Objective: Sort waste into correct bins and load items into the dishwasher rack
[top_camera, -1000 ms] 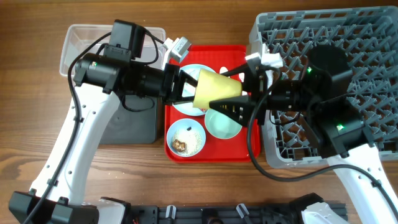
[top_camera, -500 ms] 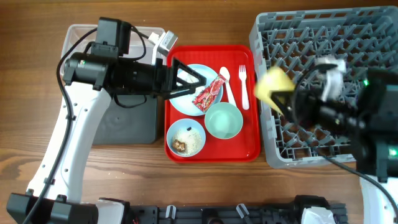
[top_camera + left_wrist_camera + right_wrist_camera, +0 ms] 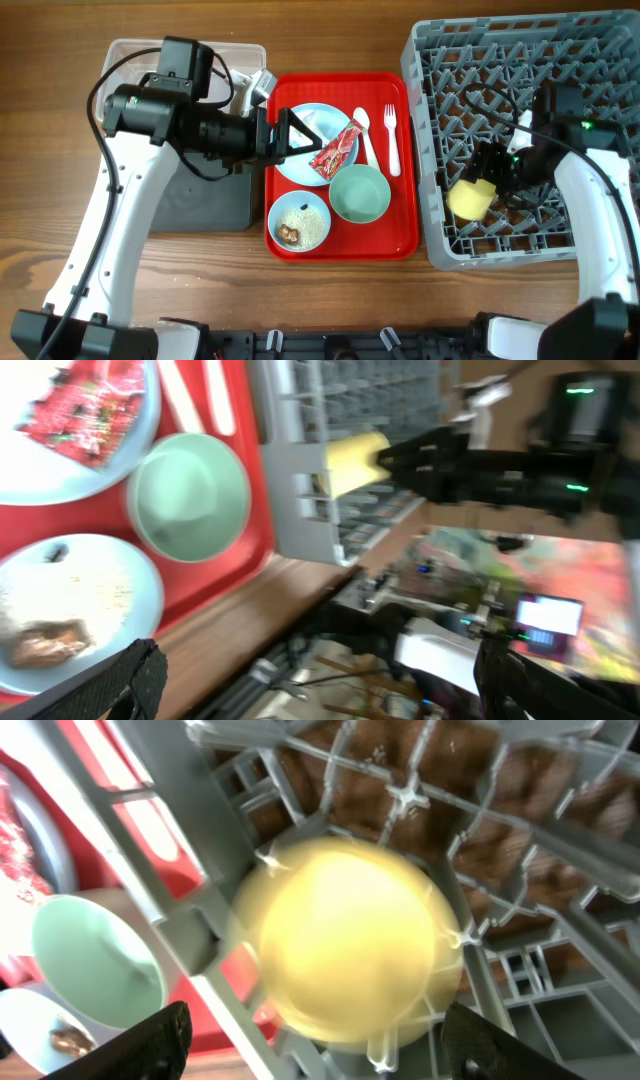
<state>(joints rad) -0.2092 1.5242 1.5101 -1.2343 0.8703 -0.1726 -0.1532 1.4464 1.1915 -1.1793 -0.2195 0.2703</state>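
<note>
- The clear tub [image 3: 120, 62] and the black tray [image 3: 205, 205] sit at the left of the bench [image 3: 60, 240], partly under the left arm.
- The left gripper [image 3: 295, 135] hangs over the left side of the blue plate [image 3: 310, 172]. Its jaws are spread and hold nothing.
- The red tray [image 3: 400, 245] carries the plate with the red wrapper [image 3: 336, 150] on it, the spoon [image 3: 364, 135], the fork [image 3: 392, 140], an empty teal bowl [image 3: 360, 193] and a bowl of rice and brown scraps [image 3: 300, 222].
- The yellow cup [image 3: 470, 198] is down among the pegs in the near left part of the grey rack [image 3: 440, 60], close to the wall beside the red tray.
- The right gripper [image 3: 484, 178] is opening its jaws to let go of the cup.
- To do this well, I think the right arm should let go only when the cup rests and cannot roll, then lift straight up so it does not knock the cup.
</note>
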